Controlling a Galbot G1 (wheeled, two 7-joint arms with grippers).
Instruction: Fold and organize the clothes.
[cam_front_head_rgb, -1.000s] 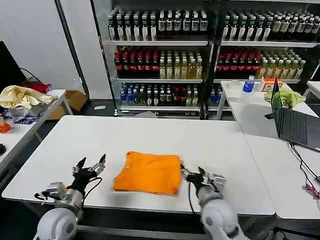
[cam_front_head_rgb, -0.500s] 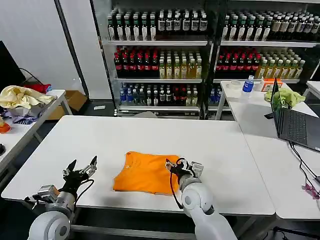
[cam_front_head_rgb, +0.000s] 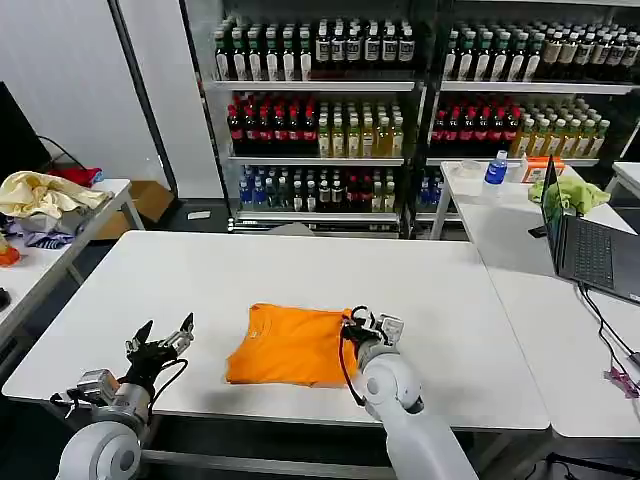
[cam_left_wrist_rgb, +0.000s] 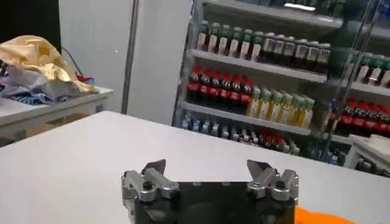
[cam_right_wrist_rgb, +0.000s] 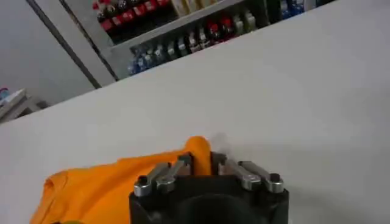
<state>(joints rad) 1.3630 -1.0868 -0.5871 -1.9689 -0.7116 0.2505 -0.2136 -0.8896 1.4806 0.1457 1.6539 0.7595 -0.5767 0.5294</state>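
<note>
1. The left gripper hovers near the tabletop's front-left edge, jaws spread wide and empty, unmoved over the last half second.
2. The orange T-shirt lies folded by the front edge.
3. The right gripper has slid in, now pinching the shirt's right edge, probably about to drag it to the right.

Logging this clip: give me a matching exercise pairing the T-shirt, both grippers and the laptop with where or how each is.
Things:
1. T-shirt
2. left gripper
3. right gripper
4. laptop

States:
A. open, over bare table left of the shirt
B. open lid, on the side table
C. folded, near the front edge
D. fingers shut on the shirt's right edge

Pairs: 1-C, 2-A, 3-D, 4-B
</note>
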